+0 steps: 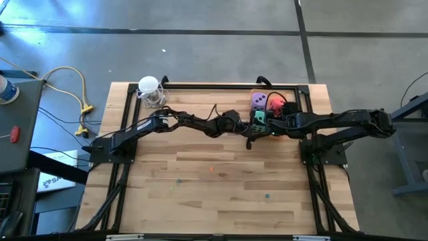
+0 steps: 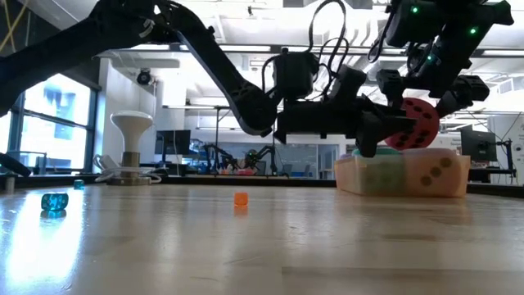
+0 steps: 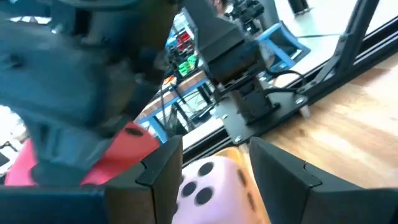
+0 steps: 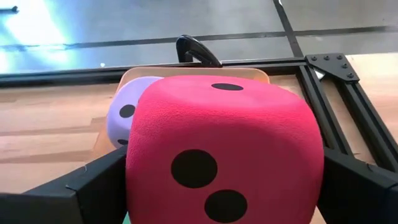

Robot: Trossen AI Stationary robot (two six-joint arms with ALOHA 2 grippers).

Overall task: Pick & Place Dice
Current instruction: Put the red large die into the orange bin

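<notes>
My right gripper [image 4: 224, 186] is holding the red die [image 2: 417, 123], held up over a clear container [image 2: 458, 187] at the table's far right. In that container lie the mint green die [image 2: 375, 174], the pink die [image 2: 434, 172] and the purple die [image 4: 124, 112]. My left gripper [image 3: 214, 177] reaches level from the table's left, just above the container's rim. Its fingers stand apart. The pink die [image 3: 205, 186] shows through the gap, lower down in the container. My right gripper pinches the red die by two opposite sides [image 4: 140, 174] between its widely spread fingers [image 4: 93, 190]. The fingers slant down from the table's right. The die is lifted clear above the container, and a face with two pips is turned toward the wrist camera.
A white round-topped object [image 1: 150, 90] stands at the far left. Tiny beads lie on the wood, a blue one [image 2: 55, 201] and an orange one [image 2: 241, 199] among them. A black frame [image 1: 221, 86] runs along the table's edges. The near half of the table has free room.
</notes>
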